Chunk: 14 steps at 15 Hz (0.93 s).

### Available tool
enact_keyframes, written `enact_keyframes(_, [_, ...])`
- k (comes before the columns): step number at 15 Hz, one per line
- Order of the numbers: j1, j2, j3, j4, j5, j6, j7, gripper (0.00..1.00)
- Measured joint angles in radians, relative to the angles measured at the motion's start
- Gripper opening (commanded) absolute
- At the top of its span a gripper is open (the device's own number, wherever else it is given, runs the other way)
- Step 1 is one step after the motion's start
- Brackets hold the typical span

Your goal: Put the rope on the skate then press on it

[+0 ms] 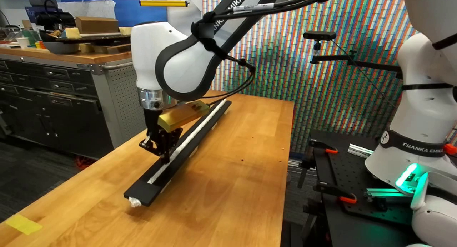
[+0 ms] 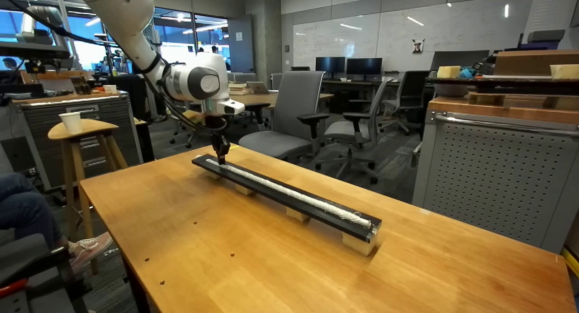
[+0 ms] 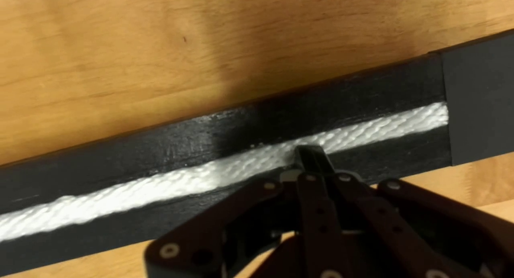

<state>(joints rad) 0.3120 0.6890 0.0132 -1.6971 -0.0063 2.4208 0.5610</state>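
The rope [image 1: 194, 134] is a white braided cord lying lengthwise along the skate [image 1: 144, 193], a long narrow black rail. Both exterior views show the rope [image 2: 294, 193] running along most of the skate [image 2: 316, 211]. Seen from the wrist, one rope [image 3: 140, 191] end meets a smooth grey-black cover at the right of the skate [image 3: 180, 143]. My gripper [image 1: 165, 162] points down near one end of the rail, its tips seeming to touch the rope's top. In the wrist view the gripper [image 3: 313, 152] is shut, fingers together, nothing between them.
Wooden blocks [image 2: 357, 244] prop the skate above the wooden table [image 1: 242, 197]. A white tuft [image 1: 134, 202] sticks out under the skate's near end. Yellow tape [image 1: 23, 223] marks a table corner. Grey chairs [image 2: 289, 118] stand behind the table, beside a perforated cabinet [image 2: 497, 173].
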Motion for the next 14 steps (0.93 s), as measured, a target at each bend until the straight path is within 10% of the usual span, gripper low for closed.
enact_keyframes(14, [-0.001, 0.001, -0.005, 0.002, 0.000, -0.002, 0.016, 0.00])
